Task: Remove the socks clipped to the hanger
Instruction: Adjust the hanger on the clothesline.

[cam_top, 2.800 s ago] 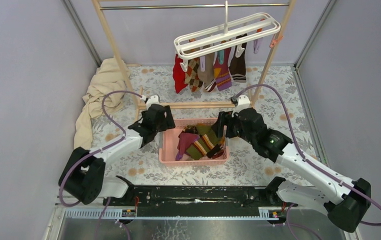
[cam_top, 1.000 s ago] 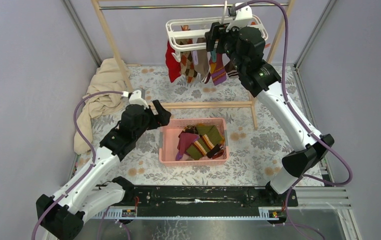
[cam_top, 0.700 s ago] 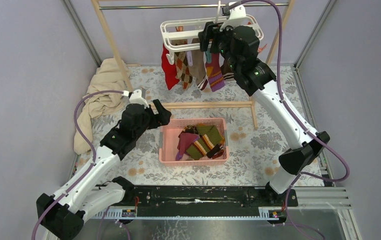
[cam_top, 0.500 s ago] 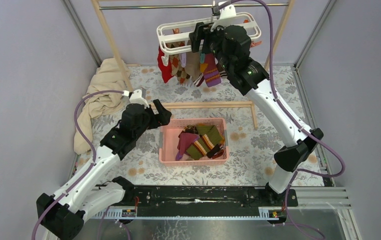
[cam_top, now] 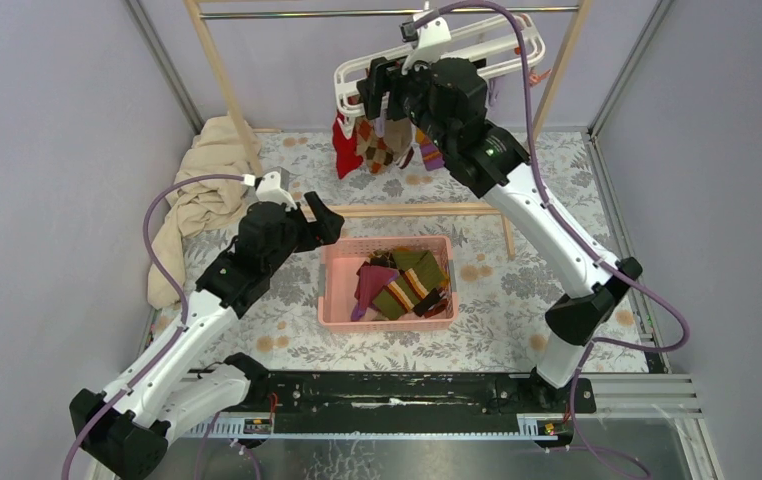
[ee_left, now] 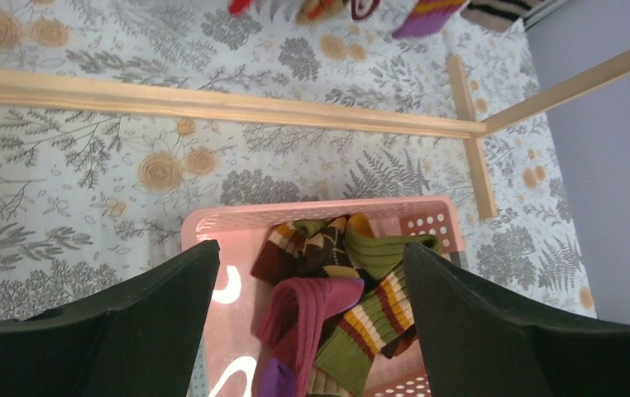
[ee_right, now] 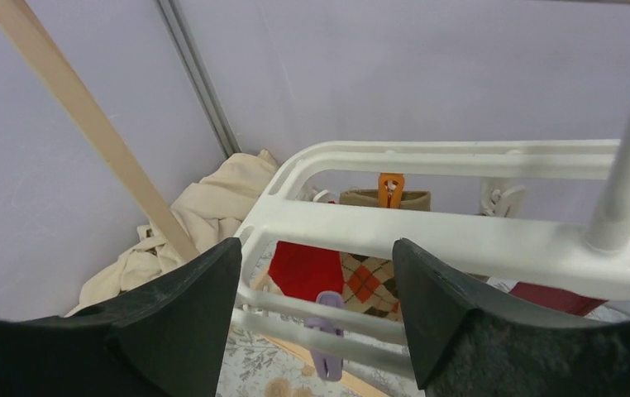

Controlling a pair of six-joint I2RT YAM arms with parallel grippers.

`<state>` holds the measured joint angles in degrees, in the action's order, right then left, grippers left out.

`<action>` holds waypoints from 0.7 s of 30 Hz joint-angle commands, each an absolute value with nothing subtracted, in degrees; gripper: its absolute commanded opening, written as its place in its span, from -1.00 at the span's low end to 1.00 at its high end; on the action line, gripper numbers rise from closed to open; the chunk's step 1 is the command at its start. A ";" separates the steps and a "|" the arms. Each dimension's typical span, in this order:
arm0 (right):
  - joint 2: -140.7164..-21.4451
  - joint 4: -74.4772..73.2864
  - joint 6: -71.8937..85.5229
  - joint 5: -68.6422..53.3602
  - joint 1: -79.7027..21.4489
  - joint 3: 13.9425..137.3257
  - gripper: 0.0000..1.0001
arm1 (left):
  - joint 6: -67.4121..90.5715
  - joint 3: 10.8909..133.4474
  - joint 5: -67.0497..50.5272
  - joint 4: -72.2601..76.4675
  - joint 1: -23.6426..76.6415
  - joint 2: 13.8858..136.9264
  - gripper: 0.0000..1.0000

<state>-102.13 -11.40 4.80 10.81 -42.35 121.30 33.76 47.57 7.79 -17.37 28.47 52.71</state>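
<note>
The white hanger (cam_top: 513, 38) hangs from the metal rail, tilted, partly behind my right arm. Clipped under it are socks: a red one (cam_top: 342, 135), an argyle one (cam_top: 377, 150) and a purple striped one (cam_top: 430, 158). My right gripper (cam_top: 374, 88) is open over the hanger's left end. In the right wrist view the hanger's bars (ee_right: 460, 240) cross between its jaws, above the red sock (ee_right: 305, 269), the argyle sock (ee_right: 367, 281) and a purple clip (ee_right: 326, 335); my right gripper (ee_right: 314, 246) holds nothing. My left gripper (cam_top: 322, 222) (ee_left: 310, 248) hovers open and empty over the basket's left end.
A pink basket (cam_top: 335, 290) (ee_left: 212, 223) with several loose socks (ee_left: 353, 306) sits mid-table. The wooden rack's base bar (ee_left: 229, 103) crosses behind it and its posts (cam_top: 225, 85) rise at both sides. A beige cloth (cam_top: 202, 180) is piled at the left wall.
My right arm rose from the basket to the hanger and kept sliding left along it. The hanger swung and now tilts. My left arm rose too.
</note>
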 commanded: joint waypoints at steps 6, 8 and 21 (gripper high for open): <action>-83.12 -12.95 5.29 12.36 -42.47 112.71 0.53 | 35.25 52.83 5.37 -14.12 29.50 53.57 0.77; -78.00 -13.33 5.57 14.03 -42.20 107.79 0.53 | 35.95 53.95 4.56 -13.18 30.27 54.10 0.77; -55.62 -12.76 10.17 18.85 -33.50 78.65 0.54 | 36.66 68.34 8.11 -8.64 42.57 64.59 0.77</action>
<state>-55.02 -13.47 8.82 17.06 -35.09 82.32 36.64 64.07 5.48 -13.17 38.98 62.41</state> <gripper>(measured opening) 0.768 0.884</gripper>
